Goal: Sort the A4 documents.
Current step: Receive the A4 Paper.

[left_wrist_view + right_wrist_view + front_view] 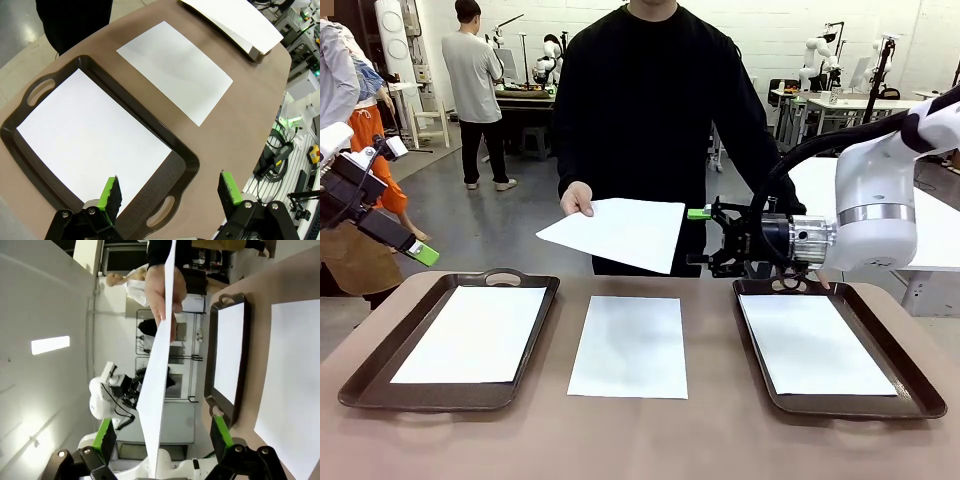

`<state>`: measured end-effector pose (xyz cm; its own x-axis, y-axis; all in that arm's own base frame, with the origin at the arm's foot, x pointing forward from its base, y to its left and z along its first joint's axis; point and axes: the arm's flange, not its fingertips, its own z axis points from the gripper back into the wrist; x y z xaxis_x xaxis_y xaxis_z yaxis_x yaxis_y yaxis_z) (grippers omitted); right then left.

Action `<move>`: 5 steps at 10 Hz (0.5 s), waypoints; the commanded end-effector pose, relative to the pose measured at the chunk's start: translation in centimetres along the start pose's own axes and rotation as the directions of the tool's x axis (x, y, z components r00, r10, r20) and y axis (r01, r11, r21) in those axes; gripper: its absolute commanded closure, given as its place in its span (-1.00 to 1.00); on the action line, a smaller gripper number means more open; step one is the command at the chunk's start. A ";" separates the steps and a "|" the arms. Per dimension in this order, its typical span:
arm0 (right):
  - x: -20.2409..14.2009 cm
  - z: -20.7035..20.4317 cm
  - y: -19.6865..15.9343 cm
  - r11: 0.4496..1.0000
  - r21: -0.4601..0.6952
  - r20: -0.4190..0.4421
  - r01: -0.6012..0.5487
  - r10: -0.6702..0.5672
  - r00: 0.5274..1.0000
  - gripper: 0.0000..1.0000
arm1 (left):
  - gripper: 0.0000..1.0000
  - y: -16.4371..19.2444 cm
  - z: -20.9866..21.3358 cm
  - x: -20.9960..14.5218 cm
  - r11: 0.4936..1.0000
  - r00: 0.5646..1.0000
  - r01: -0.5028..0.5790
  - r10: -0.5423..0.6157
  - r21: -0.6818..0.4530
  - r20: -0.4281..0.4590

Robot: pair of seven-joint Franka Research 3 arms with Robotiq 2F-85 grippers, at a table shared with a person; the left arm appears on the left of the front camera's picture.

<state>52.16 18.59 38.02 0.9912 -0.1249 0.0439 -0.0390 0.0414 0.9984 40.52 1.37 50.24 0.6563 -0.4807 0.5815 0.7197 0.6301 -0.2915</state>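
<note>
**Item 1.** Bench (720,440): brown top, carrying two dark brown handled trays and loose paper.

**Item 2.** Left tray (420,396): at 9 o'clock of the bench centre. One white A4 document, the left-tray sheet (472,333), lies flat inside it.

**Item 3.** Middle sheet (630,345): flat on the bare bench between the trays, touching neither.

**Item 4.** Right tray (898,360): at 3 o'clock of the middle sheet. The right-tray sheet (815,345) lies flat inside it.

**Item 5.** Held sheet (615,233): in the air at 12 o'clock of the middle sheet. The person's hand (577,198) pinches it at the left corner, and its free edge points toward 3 o'clock.

**Item 6.** Right claw (698,237): turned sideways and pointing toward 9 o'clock, jaws spread wide, gripping nothing. The free edge of the held sheet lies at its mouth. In the right wrist view the paper runs edge-on between the two fingers. It touches neither pad.

**Item 7.** Left claw (170,190): jaws spread wide, empty. It hovers above the near end of the left tray, at 9 o'clock of the front view, clear of the bench.
</note>
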 end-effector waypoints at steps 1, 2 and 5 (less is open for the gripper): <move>1.7 -1.5 0.0 0.997 0.056 0.056 0.053 -0.056 0.997 -1.00 | -1.00 0.0 0.1 0.0 1.000 1.000 0.004 -0.004 0.000 0.001; 2.0 -1.9 0.1 0.996 0.066 0.070 0.060 -0.065 0.995 -1.00 | -1.00 0.0 0.1 0.0 1.000 1.000 0.004 -0.004 0.000 0.001; 3.2 -4.0 -0.5 0.991 0.061 0.113 0.118 -0.125 0.986 -1.00 | -1.00 0.0 0.1 0.0 1.000 1.000 0.004 -0.004 0.000 0.001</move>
<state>55.11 20.74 37.62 0.9768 -0.2117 -0.0322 0.0273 -0.0260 0.9993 40.52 1.37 50.24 0.6564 -0.4807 0.5815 0.7197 0.6301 -0.2915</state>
